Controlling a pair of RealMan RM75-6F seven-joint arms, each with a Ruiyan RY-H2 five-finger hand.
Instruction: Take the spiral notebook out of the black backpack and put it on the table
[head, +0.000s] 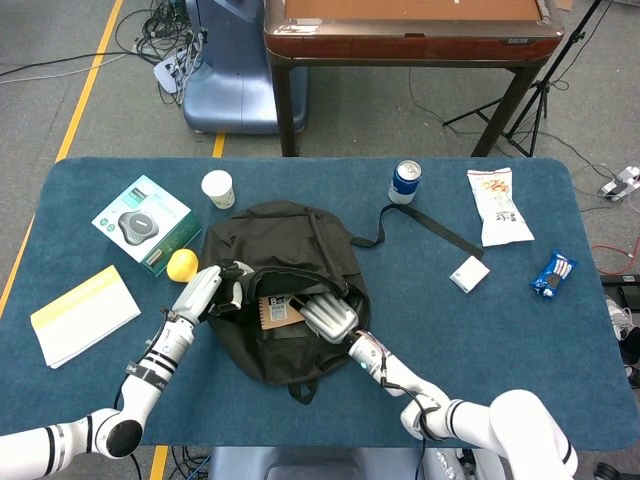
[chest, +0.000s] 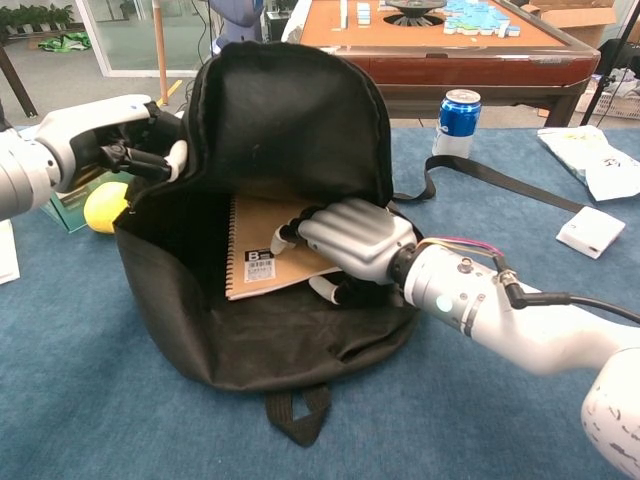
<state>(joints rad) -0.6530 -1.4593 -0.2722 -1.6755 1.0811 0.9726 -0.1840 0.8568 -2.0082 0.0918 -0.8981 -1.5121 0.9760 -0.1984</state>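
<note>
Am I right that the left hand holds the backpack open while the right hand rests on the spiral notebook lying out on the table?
Not quite: the chest view shows the spiral notebook inside the black backpack, under the right hand. The left hand does hold the backpack open.

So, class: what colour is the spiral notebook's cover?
Tan-brown spiral notebook; clearest in the chest view.
</note>
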